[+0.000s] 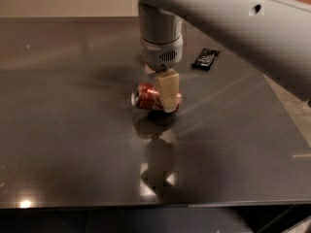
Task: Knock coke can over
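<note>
1. The coke can [146,96] is lying on its side on the dark, glossy desk [68,135], with its silver top facing left.
2. The hand [166,94] is hanging straight down over the coke can. Its cream-coloured lower part is crossing in front of the right half of the coke can and is hanging above the desk surface.
3. The hand is appearing to touch the coke can, but whether it is gripping it cannot be told. How far the hand is open cannot be told either, because its far side is hidden.
4. The grey round wrist [161,38] is sitting directly above the coke can, and the thick pale arm [233,21] is running from there up and to the right of the coke can.
5. A small black wrapper [205,58] is lying flat on the desk behind and to the right of the coke can, well apart from it.
6. A blurred reflection of the hand is showing on the desk just in front of the coke can.
</note>
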### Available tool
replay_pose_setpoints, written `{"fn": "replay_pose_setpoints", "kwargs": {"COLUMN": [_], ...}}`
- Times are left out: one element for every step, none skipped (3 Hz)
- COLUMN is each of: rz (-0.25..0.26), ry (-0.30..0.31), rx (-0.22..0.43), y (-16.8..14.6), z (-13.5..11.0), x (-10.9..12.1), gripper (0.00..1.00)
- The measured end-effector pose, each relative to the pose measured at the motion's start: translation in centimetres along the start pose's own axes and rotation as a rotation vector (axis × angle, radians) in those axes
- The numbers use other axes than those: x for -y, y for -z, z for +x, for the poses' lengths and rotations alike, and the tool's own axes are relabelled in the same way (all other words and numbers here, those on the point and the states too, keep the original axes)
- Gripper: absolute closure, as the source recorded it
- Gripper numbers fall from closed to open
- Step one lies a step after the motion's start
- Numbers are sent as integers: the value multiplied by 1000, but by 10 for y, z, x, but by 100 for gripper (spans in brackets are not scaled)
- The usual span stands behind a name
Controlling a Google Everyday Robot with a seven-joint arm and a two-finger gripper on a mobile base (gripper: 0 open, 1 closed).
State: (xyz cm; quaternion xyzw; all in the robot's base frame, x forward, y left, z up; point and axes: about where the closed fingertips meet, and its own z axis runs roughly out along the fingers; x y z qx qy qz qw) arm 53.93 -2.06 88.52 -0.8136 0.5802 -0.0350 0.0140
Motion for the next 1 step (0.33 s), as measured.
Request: {"fn": "replay_pose_setpoints", "kwargs": {"rz": [2], "ry": [0], "rx": [1], "y": [0], "z": [0], "x": [1], "gripper": [0]}}
